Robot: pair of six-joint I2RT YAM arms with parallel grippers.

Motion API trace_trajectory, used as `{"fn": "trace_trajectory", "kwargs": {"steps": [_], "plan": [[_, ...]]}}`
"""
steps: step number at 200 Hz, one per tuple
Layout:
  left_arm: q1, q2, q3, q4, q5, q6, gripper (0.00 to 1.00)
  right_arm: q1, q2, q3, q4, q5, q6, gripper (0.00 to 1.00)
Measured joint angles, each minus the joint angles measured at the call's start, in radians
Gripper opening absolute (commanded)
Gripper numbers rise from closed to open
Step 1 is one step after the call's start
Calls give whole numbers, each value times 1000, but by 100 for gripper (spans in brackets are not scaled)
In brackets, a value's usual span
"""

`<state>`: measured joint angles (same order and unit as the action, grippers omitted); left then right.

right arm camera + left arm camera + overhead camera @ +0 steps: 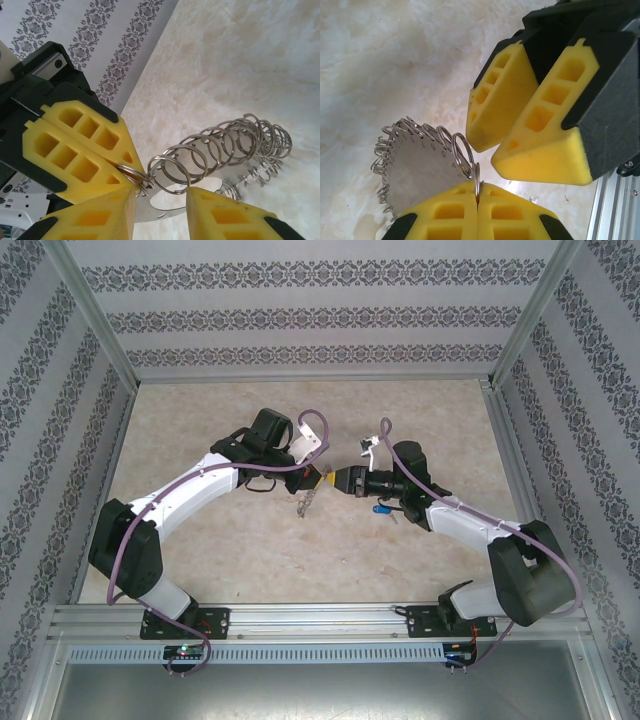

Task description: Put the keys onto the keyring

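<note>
Two claws are meeting nose to nose over the middle of the table point(250, 560). The left claw point(477, 194) is pointing in from 10 o'clock, its jaws pressed tight together and pinching one wire ring of the keyring point(420, 165). That ring is standing up out of the seam between the yellow fingers. The rest of the keyring is hanging off the pinch, trailing toward 7 o'clock in the overhead view, a flat silver band fringed with small loops. Seen from the right wrist, the loops are running away from the pinch toward 3 o'clock like a coil.

The right claw point(160, 200) is pointing in from 4 o'clock with its jaws parted. Its fingers are standing either side of the first loops next to the pinch, and I cannot tell whether either one is touching the metal. In the left wrist view its fingertips are hovering at 1 o'clock of the pinched ring.

The key point(381, 508), blue-headed, is lying on the table at 4 o'clock from the meeting point, just beside the right arm and apart from the keyring and both claws.
</note>
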<state>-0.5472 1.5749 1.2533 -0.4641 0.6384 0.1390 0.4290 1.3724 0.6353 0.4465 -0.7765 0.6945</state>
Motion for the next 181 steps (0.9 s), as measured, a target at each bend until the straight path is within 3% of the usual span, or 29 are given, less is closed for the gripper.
{"fn": "trace_trajectory", "kwargs": {"steps": [106,146,181], "plan": [[13,0,0,1,47,-26,0,5,-55,-37,31,-6,5,31],[14,-17,0,1,82,-27,0,-23,-59,-37,38,-7,13,42],[31,-39,0,2,127,-27,0,-38,-68,-37,38,-19,14,39]]}}
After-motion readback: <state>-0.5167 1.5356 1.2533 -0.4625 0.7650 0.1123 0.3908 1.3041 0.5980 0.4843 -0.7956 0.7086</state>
